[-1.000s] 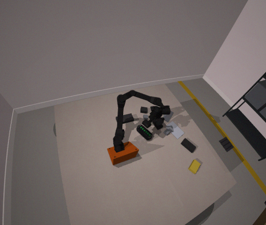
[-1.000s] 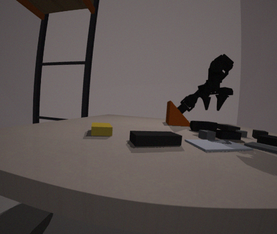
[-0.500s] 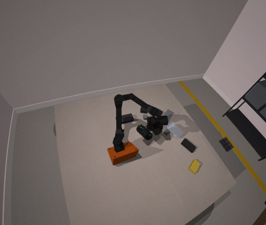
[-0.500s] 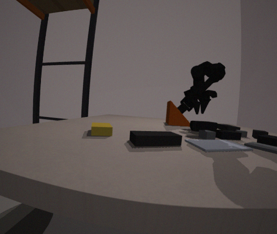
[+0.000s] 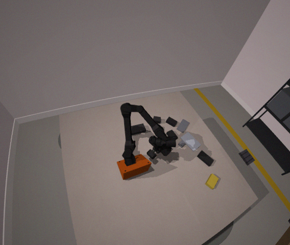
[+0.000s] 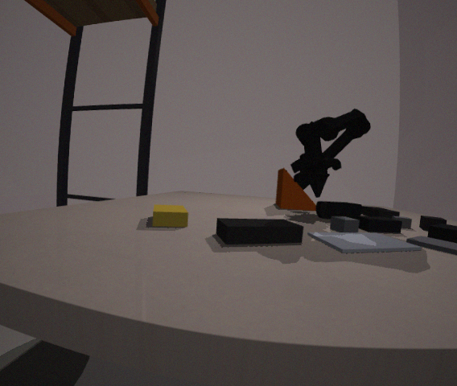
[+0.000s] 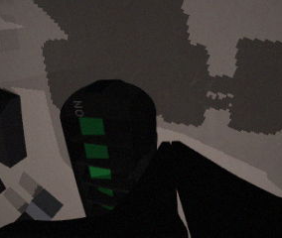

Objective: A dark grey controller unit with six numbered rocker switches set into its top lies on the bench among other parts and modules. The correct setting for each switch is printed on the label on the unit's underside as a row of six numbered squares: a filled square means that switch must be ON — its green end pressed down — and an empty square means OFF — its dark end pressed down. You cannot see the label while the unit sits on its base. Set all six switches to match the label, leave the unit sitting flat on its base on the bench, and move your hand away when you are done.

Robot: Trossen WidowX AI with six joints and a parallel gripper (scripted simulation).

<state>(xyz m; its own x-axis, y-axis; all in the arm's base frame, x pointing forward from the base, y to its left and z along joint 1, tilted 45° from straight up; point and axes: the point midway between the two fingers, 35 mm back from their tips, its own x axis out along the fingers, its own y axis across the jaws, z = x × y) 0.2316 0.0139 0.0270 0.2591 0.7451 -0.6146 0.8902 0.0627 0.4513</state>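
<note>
The dark controller unit (image 6: 339,209) (image 7: 126,109) sits on its base on the bench. In the wrist view its rounded end, the word ON and a column of several green switch ends show. The far switches and the dark ends are hidden or too dark to read. In the top view the arm covers most of the unit. My gripper (image 6: 318,195) (image 7: 169,149) is shut and empty, its fingertips together. It hangs above the bench, over the unit's side in the wrist view; the exterior view shows a gap between the tips and the unit. The label is hidden underneath.
The orange wedge (image 5: 137,168) (image 6: 293,197) stands at the arm's foot. A pale plate (image 5: 190,141) (image 6: 366,243), a black block (image 5: 205,158) (image 6: 259,232), a yellow block (image 5: 212,181) (image 6: 170,215) and several small dark and grey blocks lie around the unit.
</note>
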